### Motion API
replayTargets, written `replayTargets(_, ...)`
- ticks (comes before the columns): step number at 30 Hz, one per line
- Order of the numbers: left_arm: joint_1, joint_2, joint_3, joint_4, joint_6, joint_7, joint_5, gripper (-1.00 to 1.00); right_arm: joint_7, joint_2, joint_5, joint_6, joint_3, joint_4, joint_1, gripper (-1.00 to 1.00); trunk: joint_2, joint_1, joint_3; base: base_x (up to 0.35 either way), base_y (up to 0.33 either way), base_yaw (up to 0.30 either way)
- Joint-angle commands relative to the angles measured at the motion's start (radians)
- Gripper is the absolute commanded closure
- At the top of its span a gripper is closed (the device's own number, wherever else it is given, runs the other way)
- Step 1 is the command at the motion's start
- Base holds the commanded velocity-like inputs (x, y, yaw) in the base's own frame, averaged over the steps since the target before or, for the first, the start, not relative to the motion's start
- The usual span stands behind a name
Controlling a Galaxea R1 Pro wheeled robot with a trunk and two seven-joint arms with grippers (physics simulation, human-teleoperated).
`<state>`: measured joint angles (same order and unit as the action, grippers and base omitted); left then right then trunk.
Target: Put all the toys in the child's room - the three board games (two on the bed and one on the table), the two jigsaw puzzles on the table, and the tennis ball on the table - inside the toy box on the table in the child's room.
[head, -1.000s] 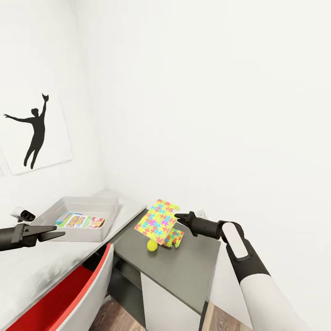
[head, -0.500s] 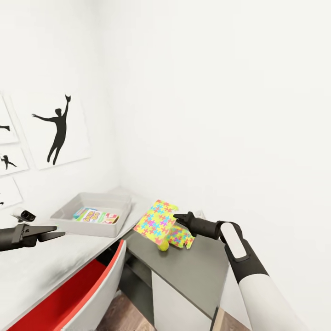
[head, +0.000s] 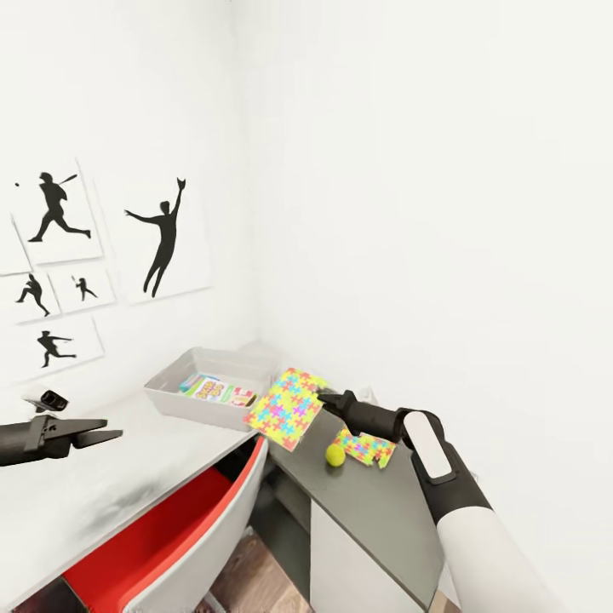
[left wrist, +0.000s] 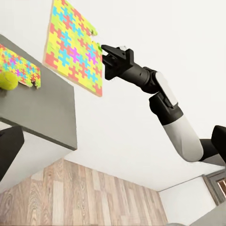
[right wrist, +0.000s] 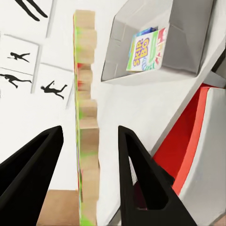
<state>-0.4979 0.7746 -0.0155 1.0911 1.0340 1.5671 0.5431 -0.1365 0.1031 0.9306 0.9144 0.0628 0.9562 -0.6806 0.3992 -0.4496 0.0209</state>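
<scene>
My right gripper (head: 323,398) is shut on a jigsaw puzzle (head: 288,407), holding the sheet tilted in the air between the toy box (head: 170,390) and the dark grey corner of the table (head: 375,502). Seen edge-on, the jigsaw puzzle (right wrist: 87,127) stands between the right gripper's fingers (right wrist: 141,179). A second jigsaw puzzle (head: 363,446) lies flat on the dark section, with the tennis ball (head: 335,455) beside it. A board game (head: 217,390) lies inside the toy box. My left gripper (head: 95,432) hovers open over the light grey table top (head: 111,485), far from the toys.
A red chair (head: 170,528) is tucked under the table between the two arms. Black silhouette pictures (head: 162,234) hang on the left wall. White walls close the corner behind the toy box. Wood floor (left wrist: 84,197) shows below the table.
The camera has swung left, bringing more wall pictures into view. The right gripper has carried the puzzle away from the ball and the other puzzle, closer to the toy box. The left arm kept still.
</scene>
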Motion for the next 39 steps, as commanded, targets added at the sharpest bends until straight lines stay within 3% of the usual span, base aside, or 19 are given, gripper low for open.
replayTargets(1, -0.001, 0.000, 0.001, 0.000, 0.011, 0.004, 0.000, -1.00, -0.009, 0.001, -0.008, 0.006, 0.005, 0.000, -0.001, 1.00, 0.001, 0.000, 0.000, 0.000, 0.000, 0.291)
replayTargets(12, -0.001, 0.000, 0.000, -0.001, 0.010, 0.004, 0.000, -1.00, -0.007, 0.001, 0.003, 0.010, 0.009, 0.068, -0.041, 1.00, 0.001, 0.000, -0.001, 0.000, 0.000, 0.291)
replayTargets(18, -0.001, 0.000, 0.000, -0.001, 0.009, 0.004, 0.000, -1.00, -0.001, 0.007, 0.002, 0.009, 0.010, 0.075, -0.093, 1.00, 0.001, 0.000, -0.005, 0.021, 0.000, 0.274)
replayTargets(28, -0.001, -0.001, 0.000, -0.009, 0.009, 0.004, 0.001, -1.00, 0.165, 0.016, 0.026, 0.008, 0.019, 0.063, -0.185, 1.00, 0.001, 0.000, -0.013, 0.183, 0.000, 0.191)
replayTargets(39, -0.001, -0.001, 0.000, -0.010, 0.009, 0.004, 0.001, -1.00, 0.182, 0.018, 0.035, 0.010, 0.024, 0.068, -0.192, 1.00, 0.001, 0.000, -0.013, 0.019, 0.000, 0.009)
